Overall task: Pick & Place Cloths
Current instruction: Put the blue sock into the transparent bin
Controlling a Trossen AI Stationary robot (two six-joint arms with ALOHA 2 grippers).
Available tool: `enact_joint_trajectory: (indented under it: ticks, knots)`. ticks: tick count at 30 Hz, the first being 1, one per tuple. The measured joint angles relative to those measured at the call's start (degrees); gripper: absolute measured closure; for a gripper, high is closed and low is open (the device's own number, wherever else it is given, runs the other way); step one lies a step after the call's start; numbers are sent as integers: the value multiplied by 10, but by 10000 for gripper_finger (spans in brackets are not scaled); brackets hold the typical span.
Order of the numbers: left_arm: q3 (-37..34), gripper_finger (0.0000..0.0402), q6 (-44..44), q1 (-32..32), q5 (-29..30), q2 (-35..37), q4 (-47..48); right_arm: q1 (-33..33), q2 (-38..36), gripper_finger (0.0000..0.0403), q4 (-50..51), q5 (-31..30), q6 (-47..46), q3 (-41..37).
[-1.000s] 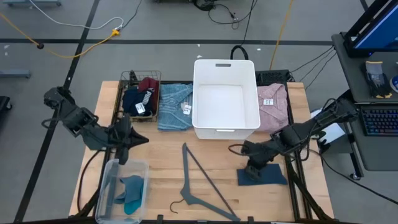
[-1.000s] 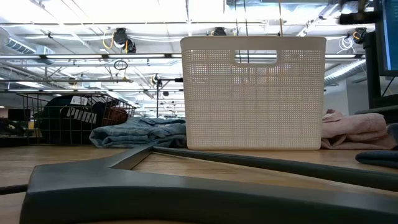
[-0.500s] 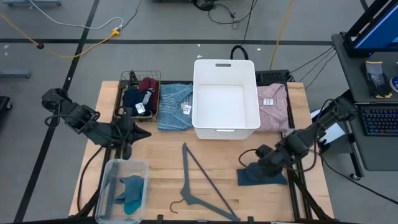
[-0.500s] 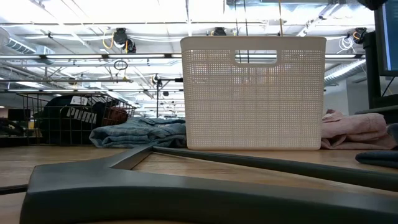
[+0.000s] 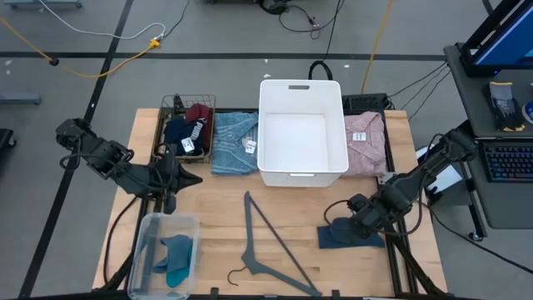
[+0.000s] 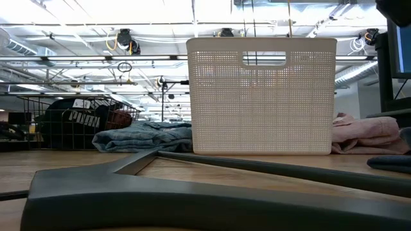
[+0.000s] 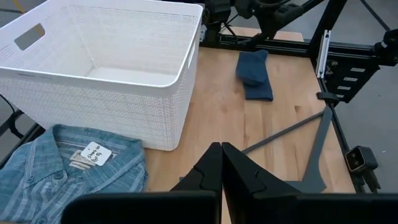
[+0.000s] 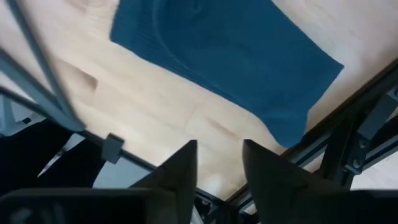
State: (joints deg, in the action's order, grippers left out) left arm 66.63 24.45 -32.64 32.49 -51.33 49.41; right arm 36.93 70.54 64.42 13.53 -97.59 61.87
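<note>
The right gripper (image 5: pixel 340 225) hangs low over the near right part of the bench (image 5: pixel 283 208), right above the slate-blue cloth (image 5: pixel 351 236), which lies flat on the wood at the bench's right edge. In the right wrist view its 2 fingers (image 8: pixel 180 168) stand apart with a clear gap and nothing between them, and the cloth (image 8: pixel 230 56) lies just ahead of the tips; whether they touch it cannot be told.

The step in hand looks like the pick of this cloth. To do it well, the gripper should come down until both tips press into the fabric, then close on a bunched fold instead of a single flat layer, which would slip out. A pinch toward the middle of the cloth would keep it from trailing. The bench rail lies close beyond the cloth, so the descent should stay on the wood side. The grey hanger (image 5: pixel 266 246) lies to the gripper's left, apart from the cloth, and need not be disturbed.

The white basket (image 5: pixel 302 133) stands behind and to the left of the gripper, empty as far as can be seen, a likely place to drop. The lift must clear its rim.

The left gripper (image 7: pixel 221 168) waits with fingers pressed together, holding nothing, near the folded light-blue shirt (image 7: pixel 68 168).
</note>
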Motion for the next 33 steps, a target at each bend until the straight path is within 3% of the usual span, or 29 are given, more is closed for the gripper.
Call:
enact_joint_trajectory:
  ticks: [8,14,21,33]
  knots:
    - [0,392,-3,0,0,0,0,0,0,194,-11,0,-22,-32]
    - [0,394,-3,0,0,0,0,0,0,155,-12,0,-60,-60]
    - [0,397,-6,0,4,0,0,-1,0,149,-38,1,-142,-107]
    - [0,394,-4,0,4,0,0,-1,0,153,-230,1,-258,-235]
